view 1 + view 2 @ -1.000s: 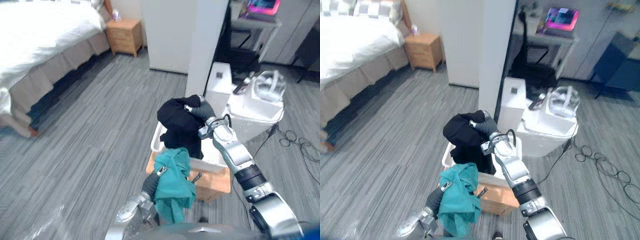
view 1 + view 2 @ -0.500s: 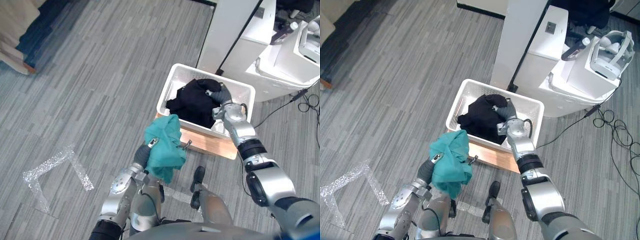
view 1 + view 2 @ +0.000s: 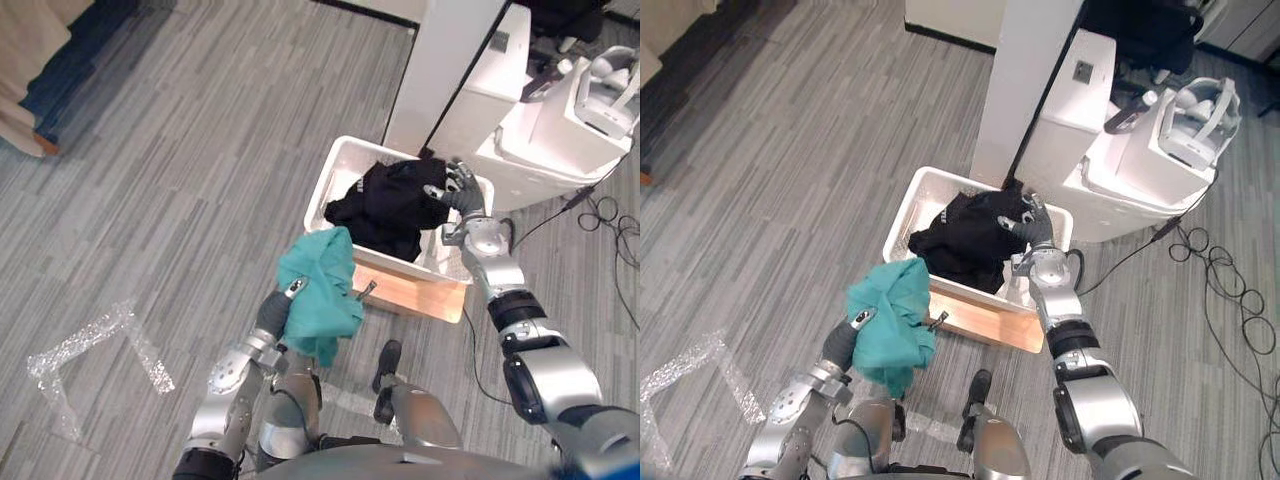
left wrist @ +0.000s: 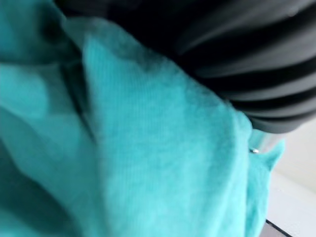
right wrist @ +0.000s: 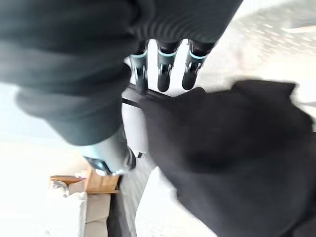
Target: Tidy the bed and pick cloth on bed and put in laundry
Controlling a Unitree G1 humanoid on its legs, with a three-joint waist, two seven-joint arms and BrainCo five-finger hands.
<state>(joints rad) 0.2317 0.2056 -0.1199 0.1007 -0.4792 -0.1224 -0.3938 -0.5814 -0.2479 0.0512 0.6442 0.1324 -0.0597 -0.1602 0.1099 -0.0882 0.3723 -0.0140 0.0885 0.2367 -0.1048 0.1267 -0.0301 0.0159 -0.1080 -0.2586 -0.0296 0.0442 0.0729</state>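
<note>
1. The right hand's (image 3: 463, 193) fingers (image 5: 163, 69) are held straight and spread, with nothing gripped, at the edge of the black cloth (image 3: 385, 205).
2. The black cloth is heaped in the white basket (image 3: 322, 190), which is set on a wooden stand (image 3: 420, 295).
3. The left hand (image 3: 272, 312) is draped by the teal cloth (image 3: 318, 295), just beside the basket's near rim; it grips the cloth.

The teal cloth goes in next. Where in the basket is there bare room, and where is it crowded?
Bare white shows in the far-left corner of the basket, between its wall and the black cloth, and in a small near-right patch below the open right hand. The middle is crowded by that cloth.
</note>
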